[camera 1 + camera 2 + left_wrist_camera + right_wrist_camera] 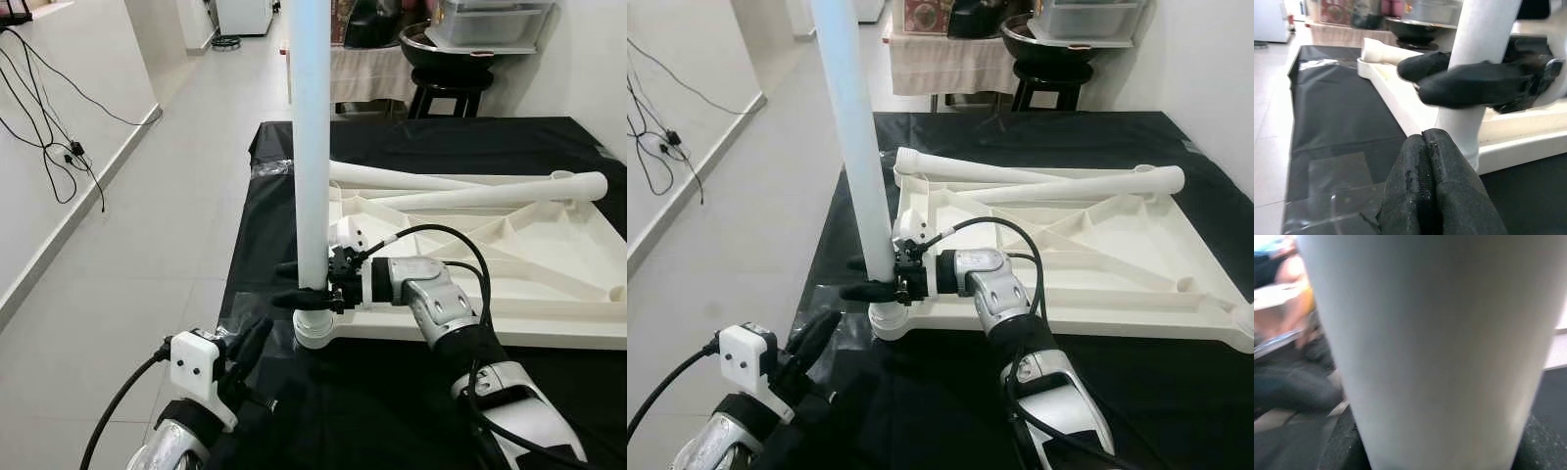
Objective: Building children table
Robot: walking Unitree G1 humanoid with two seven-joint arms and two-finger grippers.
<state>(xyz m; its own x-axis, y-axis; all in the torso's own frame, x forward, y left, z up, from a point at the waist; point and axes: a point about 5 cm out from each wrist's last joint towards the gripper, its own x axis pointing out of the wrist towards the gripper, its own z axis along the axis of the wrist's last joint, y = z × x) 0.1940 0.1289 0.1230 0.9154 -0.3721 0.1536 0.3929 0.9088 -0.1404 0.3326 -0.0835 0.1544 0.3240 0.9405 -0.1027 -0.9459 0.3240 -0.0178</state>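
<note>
A white table top point(509, 264) lies upside down on a black cloth. One white leg point(312, 147) stands upright in its near left corner socket point(315, 328). My right gripper point(299, 284) is shut on this upright leg just above the socket; up close the leg point(1435, 347) is a broad white column between the fingers. Two more white legs point(490, 192) lie across the table top. My left gripper point(257, 338) hovers low to the left of the socket, shut and holding nothing; its closed fingers point(1425, 196) point at the leg's base point(1462, 137).
The black cloth point(392, 411) covers a low surface whose left edge borders pale floor tiles point(147, 245). Cables point(59, 127) run along the left wall. A black stool point(451, 83) with a bowl and a draped table point(367, 69) stand behind.
</note>
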